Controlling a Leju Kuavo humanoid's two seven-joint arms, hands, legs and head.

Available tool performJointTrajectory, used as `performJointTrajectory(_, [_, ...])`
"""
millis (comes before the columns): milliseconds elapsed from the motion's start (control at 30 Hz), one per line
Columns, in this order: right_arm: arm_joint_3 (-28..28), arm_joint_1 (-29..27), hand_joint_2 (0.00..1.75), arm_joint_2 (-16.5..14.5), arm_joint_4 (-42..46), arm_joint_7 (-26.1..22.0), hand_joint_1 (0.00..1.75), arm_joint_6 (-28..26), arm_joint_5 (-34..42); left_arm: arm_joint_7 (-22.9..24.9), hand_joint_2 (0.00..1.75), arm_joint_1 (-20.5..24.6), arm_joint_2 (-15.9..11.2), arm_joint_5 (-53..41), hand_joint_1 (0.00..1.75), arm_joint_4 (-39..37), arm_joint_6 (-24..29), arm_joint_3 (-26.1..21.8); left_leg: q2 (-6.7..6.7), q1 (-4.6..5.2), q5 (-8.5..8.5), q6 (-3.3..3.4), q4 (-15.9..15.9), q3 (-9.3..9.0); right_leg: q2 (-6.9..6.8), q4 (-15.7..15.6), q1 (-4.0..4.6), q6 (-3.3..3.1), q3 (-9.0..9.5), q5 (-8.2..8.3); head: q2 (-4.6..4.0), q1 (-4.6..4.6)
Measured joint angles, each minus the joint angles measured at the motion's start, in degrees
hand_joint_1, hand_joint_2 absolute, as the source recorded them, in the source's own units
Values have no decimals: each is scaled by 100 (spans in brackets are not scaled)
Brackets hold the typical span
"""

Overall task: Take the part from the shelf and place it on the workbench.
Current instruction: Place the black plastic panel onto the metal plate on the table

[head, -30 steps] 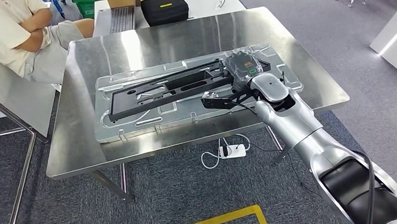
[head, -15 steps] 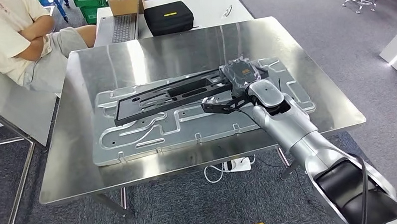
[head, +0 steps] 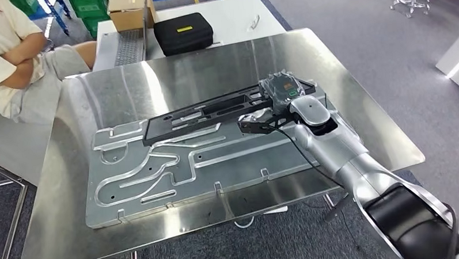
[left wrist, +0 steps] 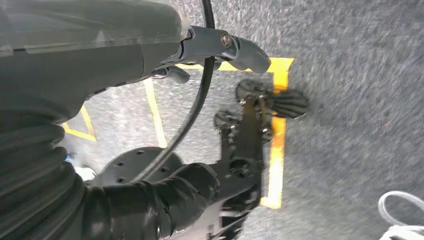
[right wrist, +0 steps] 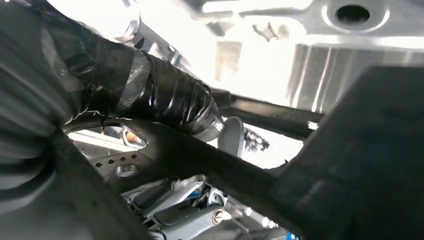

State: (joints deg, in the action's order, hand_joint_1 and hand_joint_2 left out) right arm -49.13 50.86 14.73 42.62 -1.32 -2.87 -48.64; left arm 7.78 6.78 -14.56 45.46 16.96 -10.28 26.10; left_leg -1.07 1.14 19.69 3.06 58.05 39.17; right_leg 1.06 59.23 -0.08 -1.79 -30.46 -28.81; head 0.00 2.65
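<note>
the step in hand is judged to be the placing: the black part point(head: 215, 111) is over the steel workbench point(head: 213, 55), resting on or just above the large silver grooved plate point(head: 176, 166) that lies on it; contact along the part's length cannot be confirmed from the head view.

right hand point(head: 280, 88): it is at the near end of the part, wrapped over that end from above. in the right wrist view the thumb point(right wrist: 165, 97) curls round a black bar of the part point(right wrist: 270, 117), so the hand is read as gripping the part. the fingers are hidden under the hand's cover in the head view.

left hand point(left wrist: 220, 45): it hangs at the robot's side above the grey carpet floor point(left wrist: 360, 100); it holds nothing, and its fingers are spread open.

orientation of the part: it is a long, flat frame with slots. its long axis runs straight away from the right hand, roughly parallel to the long side of the grooved plate. the far end points away from the hand, toward the seated person point(head: 11, 62) beyond the workbench.

next move, as a judgement: lower the held end until the whole part lies flat, then release the grip and lift the hand clear without dragging the frame.
</note>
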Motion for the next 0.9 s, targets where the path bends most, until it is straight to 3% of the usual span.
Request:
performJointTrajectory(67, [5, -36, 0, -19, -65, -7, 0, -12, -8, 13, 175, 6, -3, 43, 0, -2, -48, -70, -1, 7, -23, 30, -82, -64, 25, -37, -6, 52, 29, -50, 0, -3])
performJointTrajectory(133, [27, -58, 0, -22, -125, -21, 0, -15, -20, 54, 175, 1, 7, 87, 0, -2, -142, -171, 27, -27, -37, 35, -225, -163, -3, 56, -5, 103, -11, -144, 0, 0])
performJointTrajectory(167, [39, -62, 0, -22, -155, -31, 0, -16, -24, 86, 175, -6, 13, 103, 0, -2, -190, -216, 39, -51, -39, 39, -288, -210, -22, 260, -7, 131, -121, -248, 0, 2])
performJointTrajectory(233, [53, -85, 0, -25, -214, -61, 0, -16, -30, 144, 87, -21, 25, 129, 0, -3, -246, -287, 42, -61, 0, 55, -308, -244, -41, 932, -46, 193, -542, -494, 0, 5])
performJointTrajectory(300, [54, -139, 0, -30, -273, -96, 0, -14, -34, 174, 0, -32, 42, 120, 0, -4, -258, -345, 21, -80, 62, 40, -275, -259, -49, 1404, -98, 258, -927, -525, 0, 4])
performJointTrajectory(333, [54, -158, 0, -32, -299, -110, 0, -13, -36, 189, 0, -40, 50, 101, 0, -6, -256, -364, 7, -95, 101, 16, -240, -268, -56, 1371, -123, 288, -988, -391, 0, 4])
performJointTrajectory(367, [54, -168, 0, -36, -319, -116, 0, -11, -38, 202, 0, -49, 54, 82, 0, -8, -253, -377, -7, -115, 150, -17, -187, -276, -67, 1131, -147, 316, -937, -167, 0, 4])
performJointTrajectory(433, [54, -161, 0, -49, -342, -120, 0, 1, -38, 219, 0, -64, 50, 50, 0, -14, -246, -397, -30, -139, 267, -107, -33, -259, -89, 483, -171, 345, -711, 201, 0, 6])
performJointTrajectory(467, [55, -155, 0, -60, -348, -122, 0, 14, -38, 219, 0, -70, 45, 33, 0, -18, -240, -414, -42, -141, 317, -150, 38, -238, -89, 280, -171, 325, -625, 278, 0, 4])
performJointTrajectory(633, [57, -153, 0, -159, -303, -175, 0, 55, -17, 225, 0, -111, 46, -129, 0, -25, -197, -521, -37, -150, 415, -316, 162, -181, -91, 174, -146, 118, -565, 291, 0, 0])
performJointTrajectory(700, [58, -160, 0, -194, -209, -222, 0, 55, 14, 232, 0, -110, 62, -198, 0, -25, -193, -540, 28, -171, 715, -374, 601, -11, -106, 142, -161, 65, -540, 328, 0, -1])
performJointTrajectory(767, [58, -200, 0, -212, -84, -245, 0, 55, 43, 241, 0, -109, 77, -258, 0, -26, -186, -565, 67, -191, 1106, -422, 1352, 295, -106, 139, -157, 50, -545, 338, 0, -2])
performJointTrajectory(800, [59, -229, 0, -219, -30, -252, 0, 57, 52, 244, 0, -108, 82, -276, 0, -26, -185, -576, 72, -197, 1196, -435, 1612, 396, -105, 140, -155, 51, -548, 338, 0, -2])
performJointTrajectory(833, [59, -255, 0, -224, 16, -263, 0, 57, 57, 247, 0, -107, 87, -288, 0, -26, -185, -586, 73, -202, 1183, -439, 1682, 407, -104, 140, -155, 51, -550, 338, 0, -2])
performJointTrajectory(867, [59, -273, 0, -228, 55, -277, 0, 55, 62, 249, 0, -106, 89, -297, 0, -26, -189, -599, 73, -205, 1068, -436, 1522, 307, -104, 141, -157, 52, -549, 339, 0, -2])
performJointTrajectory(900, [59, -284, 0, -232, 102, -295, 0, 49, 68, 252, 0, -107, 90, -308, 0, -26, -192, -616, 73, -209, 887, -427, 1169, 108, -103, 141, -160, 56, -547, 340, 0, -2])
